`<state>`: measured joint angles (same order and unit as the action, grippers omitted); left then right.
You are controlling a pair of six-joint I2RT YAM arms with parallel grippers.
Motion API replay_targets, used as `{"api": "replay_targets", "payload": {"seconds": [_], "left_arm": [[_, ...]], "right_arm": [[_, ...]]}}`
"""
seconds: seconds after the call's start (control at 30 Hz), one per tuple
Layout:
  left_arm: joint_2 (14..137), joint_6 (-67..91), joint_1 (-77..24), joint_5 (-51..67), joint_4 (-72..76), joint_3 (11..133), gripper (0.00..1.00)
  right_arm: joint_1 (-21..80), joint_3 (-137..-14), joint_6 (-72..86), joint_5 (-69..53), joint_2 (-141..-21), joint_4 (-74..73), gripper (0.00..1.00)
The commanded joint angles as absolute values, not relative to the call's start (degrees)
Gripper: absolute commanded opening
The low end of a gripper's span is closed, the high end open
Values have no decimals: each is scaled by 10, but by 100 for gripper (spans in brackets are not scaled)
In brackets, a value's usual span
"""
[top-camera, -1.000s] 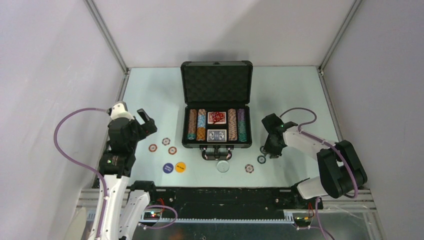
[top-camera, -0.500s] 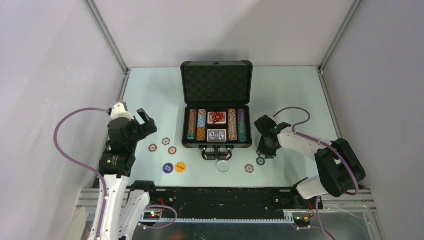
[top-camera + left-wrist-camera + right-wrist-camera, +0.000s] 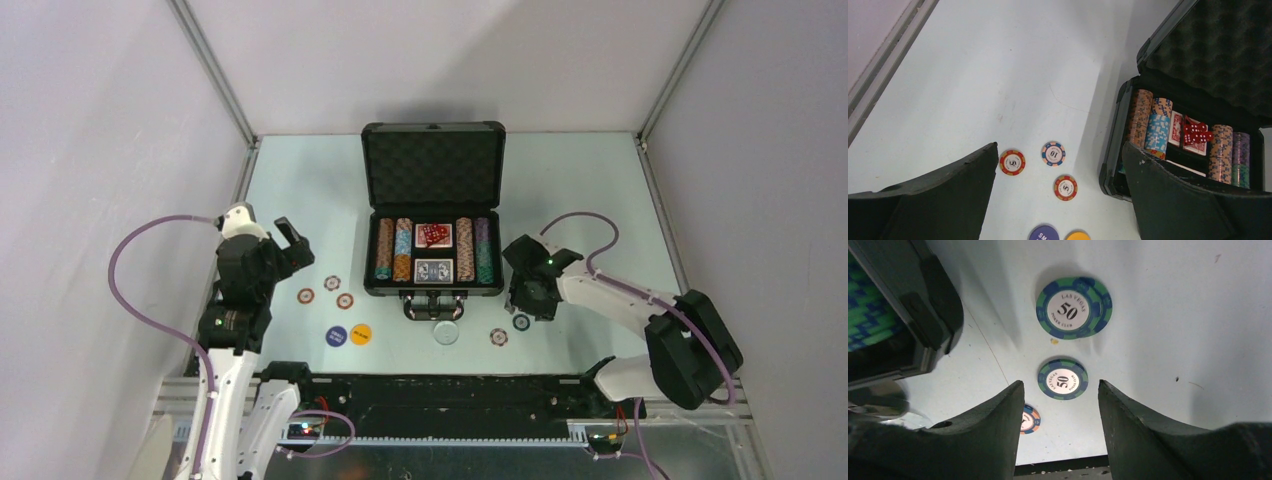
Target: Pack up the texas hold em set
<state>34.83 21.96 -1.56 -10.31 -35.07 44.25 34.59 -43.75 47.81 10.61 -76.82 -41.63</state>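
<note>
Right fingers (image 3: 993,435) apart, low over table (image 3: 1173,315), green-blue 50 chip (image 3: 1063,379) flat between their tips, second 50 chip (image 3: 1074,308) beyond, left fingers (image 3: 948,195) wide apart

An open black case (image 3: 433,170) is set on the pale tabletop (image 3: 300,180); loose poker chips (image 3: 345,300) and round buttons (image 3: 360,334) are spread in front of it.

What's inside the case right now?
Inside the case: four rows of chips, two on each side. In the middle, red dice sit on a red card deck, with a blue deck in front. Anything beneath the decks is covered.
</note>
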Motion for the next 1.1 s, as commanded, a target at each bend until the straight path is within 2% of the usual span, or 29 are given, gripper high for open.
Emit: {"api": "replay_targets", "payload": {"seconds": [0.0,0.4,1.07], "left_arm": [[345,208,-11,-105,-338,442,98],[345,207,-11,-106,-338,442,98],[345,207,-11,-105,-338,442,98]], "right_arm": [[370,-453,494,126,-799,-438,61],[378,-430,495,110,-828,-388,65],[384,-410,502,122,-868,-397,60]]}}
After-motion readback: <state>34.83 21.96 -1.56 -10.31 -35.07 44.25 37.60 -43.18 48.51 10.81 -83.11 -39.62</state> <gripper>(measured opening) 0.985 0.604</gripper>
